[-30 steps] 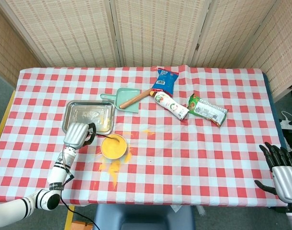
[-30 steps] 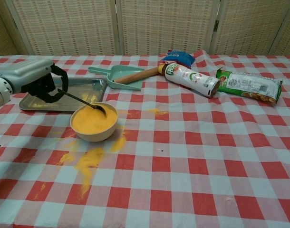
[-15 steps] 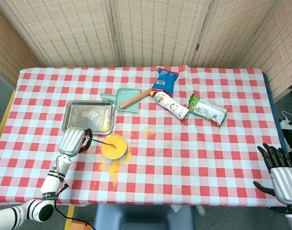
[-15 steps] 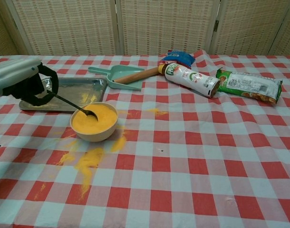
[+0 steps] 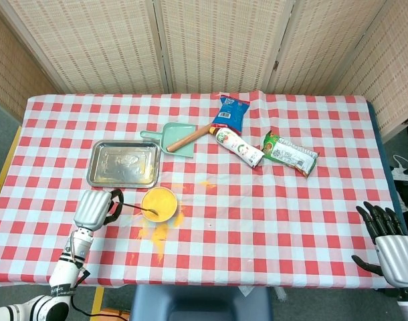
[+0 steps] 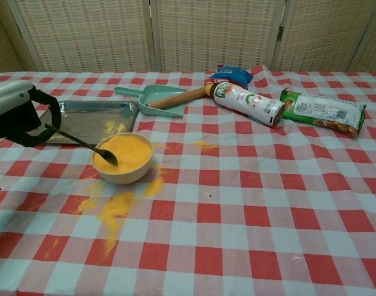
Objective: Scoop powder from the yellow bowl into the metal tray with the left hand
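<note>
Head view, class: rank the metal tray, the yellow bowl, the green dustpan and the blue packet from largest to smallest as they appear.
1. metal tray
2. green dustpan, handle included
3. yellow bowl and blue packet: they look too alike to rank, and the packet lies farther from the camera.

Robot hand: left robot hand (image 6: 14, 114) grips a spoon (image 6: 83, 143).
Spoon tip: inside yellow bowl (image 6: 122, 158) (powder-filled).
Behind: metal tray (image 6: 89, 121).
</note>
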Robot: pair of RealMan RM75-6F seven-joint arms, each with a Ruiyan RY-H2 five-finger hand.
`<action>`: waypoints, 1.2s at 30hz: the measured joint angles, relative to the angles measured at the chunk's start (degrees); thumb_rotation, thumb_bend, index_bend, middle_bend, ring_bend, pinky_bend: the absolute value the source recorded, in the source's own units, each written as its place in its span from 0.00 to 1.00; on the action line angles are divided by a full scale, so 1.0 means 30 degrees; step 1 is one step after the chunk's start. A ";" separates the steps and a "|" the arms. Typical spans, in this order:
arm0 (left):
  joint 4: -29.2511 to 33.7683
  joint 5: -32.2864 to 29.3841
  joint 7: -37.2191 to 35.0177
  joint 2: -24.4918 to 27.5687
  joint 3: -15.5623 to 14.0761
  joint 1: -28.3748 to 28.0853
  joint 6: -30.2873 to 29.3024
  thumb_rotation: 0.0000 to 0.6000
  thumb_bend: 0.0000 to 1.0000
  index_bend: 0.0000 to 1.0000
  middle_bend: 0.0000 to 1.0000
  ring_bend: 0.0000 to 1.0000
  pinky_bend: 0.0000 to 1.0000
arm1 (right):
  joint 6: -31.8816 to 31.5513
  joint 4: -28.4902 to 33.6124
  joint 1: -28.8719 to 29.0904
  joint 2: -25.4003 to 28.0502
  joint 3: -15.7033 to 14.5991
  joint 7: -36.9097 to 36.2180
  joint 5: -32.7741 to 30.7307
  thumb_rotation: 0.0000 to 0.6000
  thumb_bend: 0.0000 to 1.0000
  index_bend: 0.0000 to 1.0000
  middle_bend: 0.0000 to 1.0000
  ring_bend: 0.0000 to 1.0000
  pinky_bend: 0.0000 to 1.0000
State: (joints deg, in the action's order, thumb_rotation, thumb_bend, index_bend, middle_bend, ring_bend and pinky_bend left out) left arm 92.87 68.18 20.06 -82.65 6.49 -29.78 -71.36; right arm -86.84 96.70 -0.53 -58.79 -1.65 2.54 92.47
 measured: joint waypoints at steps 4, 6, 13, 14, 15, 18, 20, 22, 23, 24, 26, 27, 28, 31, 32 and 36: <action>-0.0107 -0.0202 0.0223 -0.0098 -0.0001 -0.0028 0.0368 1.00 0.67 0.90 1.00 1.00 1.00 | -0.0088 0.0007 -0.0046 -0.0011 -0.0008 0.0026 0.0030 1.00 0.04 0.00 0.00 0.00 0.00; -0.0412 -0.0349 0.0287 -0.0294 0.0088 -0.0111 0.0550 1.00 0.67 0.90 1.00 1.00 1.00 | -0.0088 -0.0004 -0.0050 -0.0016 0.0001 0.0029 -0.0001 1.00 0.04 0.00 0.00 0.00 0.00; -0.2288 -0.1041 0.0418 -0.1276 0.0746 -0.0602 0.1195 1.00 0.66 0.90 1.00 1.00 1.00 | 0.0092 -0.0048 0.0021 -0.0038 0.0160 0.0025 -0.0396 1.00 0.04 0.00 0.00 0.00 0.00; -0.2558 -0.1162 0.0416 -0.1412 0.0865 -0.0690 0.1309 1.00 0.66 0.90 1.00 1.00 1.00 | 0.0132 -0.0049 0.0039 -0.0039 0.0186 0.0025 -0.0459 1.00 0.04 0.00 0.00 0.00 0.00; -0.2898 -0.1292 0.0408 -0.1593 0.1019 -0.0808 0.1440 1.00 0.66 0.90 1.00 1.00 1.00 | 0.0168 -0.0049 0.0056 -0.0043 0.0209 0.0032 -0.0508 1.00 0.04 0.00 0.00 0.00 0.00; -0.3532 -0.1510 0.0335 -0.1987 0.1368 -0.1066 0.1671 1.00 0.67 0.90 1.00 1.00 1.00 | 0.0227 -0.0052 0.0084 -0.0062 0.0251 0.0073 -0.0605 1.00 0.04 0.00 0.00 0.00 0.00; -0.3791 -0.1555 0.0258 -0.2157 0.1541 -0.1195 0.1744 1.00 0.67 0.90 1.00 1.00 1.00 | 0.0271 -0.0045 0.0098 -0.0078 0.0269 0.0125 -0.0667 1.00 0.04 0.00 0.00 0.00 0.00; -0.4005 -0.1574 0.0171 -0.2311 0.1732 -0.1328 0.1785 1.00 0.66 0.90 1.00 1.00 1.00 | 0.0300 -0.0038 0.0109 -0.0098 0.0279 0.0184 -0.0703 1.00 0.04 0.00 0.00 0.00 0.00; -0.4037 -0.1563 0.0100 -0.2357 0.1824 -0.1365 0.1764 1.00 0.66 0.90 1.00 1.00 1.00 | 0.0316 -0.0035 0.0116 -0.0106 0.0285 0.0203 -0.0721 1.00 0.04 0.00 0.00 0.00 0.00; -0.4032 -0.1526 -0.0020 -0.2385 0.1931 -0.1396 0.1702 1.00 0.66 0.90 1.00 1.00 1.00 | 0.0335 -0.0032 0.0122 -0.0109 0.0289 0.0210 -0.0740 1.00 0.04 0.00 0.00 0.00 0.00; -0.3859 -0.1433 -0.0182 -0.2329 0.2012 -0.1384 0.1583 1.00 0.66 0.90 1.00 1.00 1.00 | 0.0352 -0.0020 0.0132 -0.0110 0.0300 0.0219 -0.0767 1.00 0.04 0.00 0.00 0.00 0.00; -0.3655 -0.1336 -0.0249 -0.2234 0.2028 -0.1350 0.1479 1.00 0.66 0.90 1.00 1.00 1.00 | 0.0353 -0.0030 0.0133 -0.0111 0.0297 0.0219 -0.0761 1.00 0.04 0.00 0.00 0.00 0.00; -0.3474 -0.1254 -0.0284 -0.2143 0.2023 -0.1308 0.1392 1.00 0.66 0.90 1.00 1.00 1.00 | 0.0355 -0.0041 0.0136 -0.0112 0.0287 0.0219 -0.0733 1.00 0.04 0.00 0.00 0.00 0.00; -0.2796 -0.1041 -0.0290 -0.1793 0.1882 -0.1108 0.1171 1.00 0.67 0.90 1.00 1.00 1.00 | 0.0361 -0.0037 0.0144 -0.0108 0.0240 0.0212 -0.0635 1.00 0.04 0.00 0.00 0.00 0.00; -0.2587 -0.1012 -0.0273 -0.1694 0.1809 -0.1042 0.1147 1.00 0.67 0.90 1.00 1.00 1.00 | 0.0358 -0.0035 0.0144 -0.0107 0.0225 0.0205 -0.0602 1.00 0.04 0.00 0.00 0.00 0.00; -0.1644 -0.0996 -0.0254 -0.1246 0.1389 -0.0756 0.1272 1.00 0.66 0.90 1.00 1.00 1.00 | 0.0226 -0.0028 0.0097 -0.0081 0.0171 0.0136 -0.0451 1.00 0.04 0.00 0.00 0.00 0.00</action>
State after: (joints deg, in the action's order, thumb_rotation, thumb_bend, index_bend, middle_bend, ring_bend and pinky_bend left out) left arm 87.94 65.19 19.30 -86.39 10.66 -32.04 -67.55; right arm -86.16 96.61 -0.24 -59.04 -1.14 2.95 91.11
